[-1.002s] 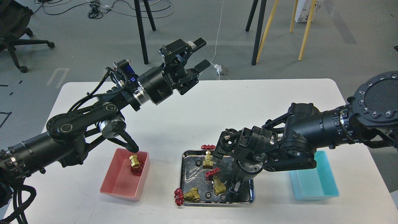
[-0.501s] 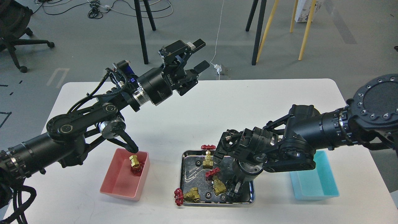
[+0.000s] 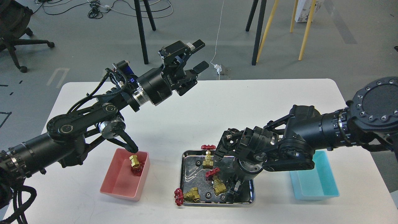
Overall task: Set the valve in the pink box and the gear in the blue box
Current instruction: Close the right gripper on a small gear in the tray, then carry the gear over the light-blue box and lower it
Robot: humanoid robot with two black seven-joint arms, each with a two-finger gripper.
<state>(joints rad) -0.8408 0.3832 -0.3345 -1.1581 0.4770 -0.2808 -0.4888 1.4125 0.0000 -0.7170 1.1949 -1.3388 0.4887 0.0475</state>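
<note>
While the left pincer hangs spread, the right pincer dips into the steel tray, its grip unreadable, hiding gears

A single view, taken from the robot's own head, looks forward and steeply down onto a white desk. The desk fills the lower two thirds of the picture, its far edge running across about a third of the way down; beyond it lies grey floor with cables and stand legs. The camera sits close above the near part of the desk, so both black arms loom large, the left entering from the left edge, the right from the right edge. The desk's near corners are cut off by the bottom edge of the picture.
</note>
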